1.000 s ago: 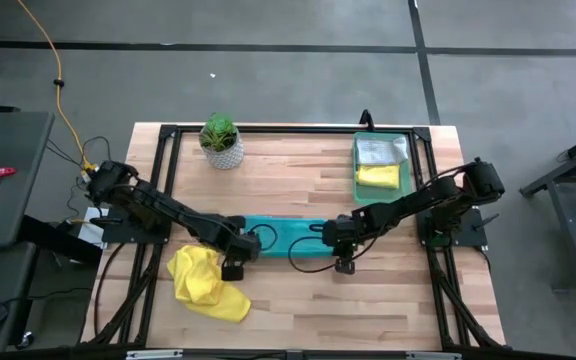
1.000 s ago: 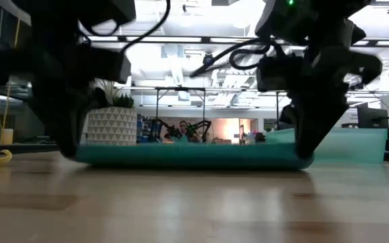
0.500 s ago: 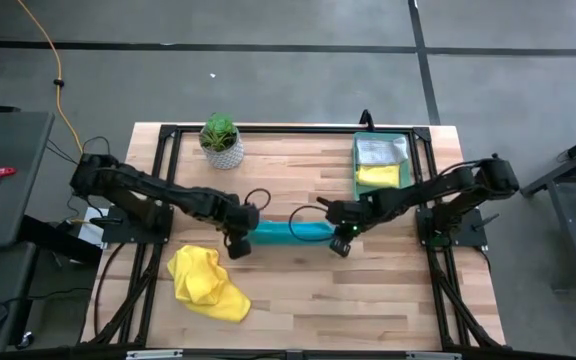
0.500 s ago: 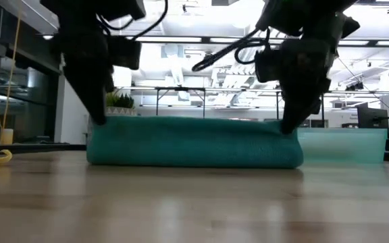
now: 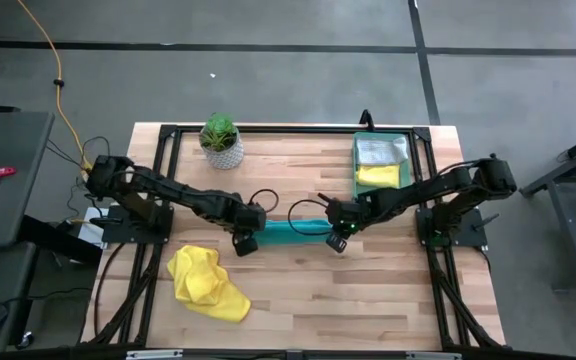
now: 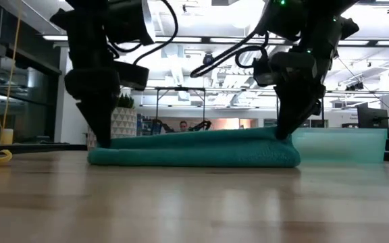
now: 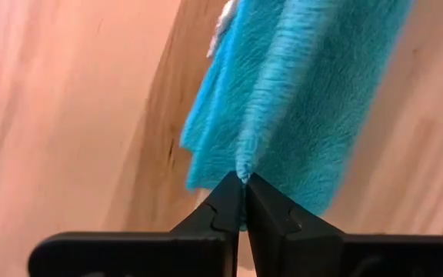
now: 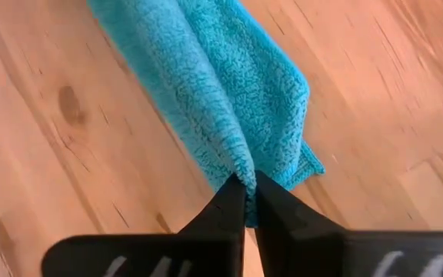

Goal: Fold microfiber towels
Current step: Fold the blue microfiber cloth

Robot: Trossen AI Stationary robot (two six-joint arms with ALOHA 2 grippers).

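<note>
A teal towel (image 5: 290,228) lies in the middle of the table as a narrow doubled band (image 6: 194,150). My left gripper (image 5: 246,240) is shut on its left end, my right gripper (image 5: 338,238) on its right end. Both show in the low view, left (image 6: 102,138) and right (image 6: 283,131). A crumpled yellow towel (image 5: 206,283) lies on the table at the near left. A translucent green tray (image 5: 404,168) at the far right holds a yellow towel (image 5: 378,177) and a grey-white towel (image 5: 378,150). My left gripper pinches a raised ridge of the teal cloth (image 7: 244,165) at the towel's left end between its two fingers, coming steeply from above. How many layers it has, I cannot tell. The towel lies on the table beneath it. My right gripper pinches a ridge of the cloth (image 8: 241,171) at the towel's right end, beside a corner (image 8: 306,165), between its two fingers. It slants down from above. The held end stands slightly higher than the rest (image 6: 269,138), which lies on the table.
A small plant in a white pot (image 5: 221,140) stands at the far left. Bare wood (image 5: 348,300) stretches along the near side to the right of the yellow towel. A black frame (image 5: 268,128) runs round the table's edges.
Both grippers, shut on the teal towel's ends, have gone up and toward the table's far edge, then down, rolling their wrists. The towel's near edge rose, stood up like a wall, and has come over onto the far part: the towel is now folded into a narrower band.
</note>
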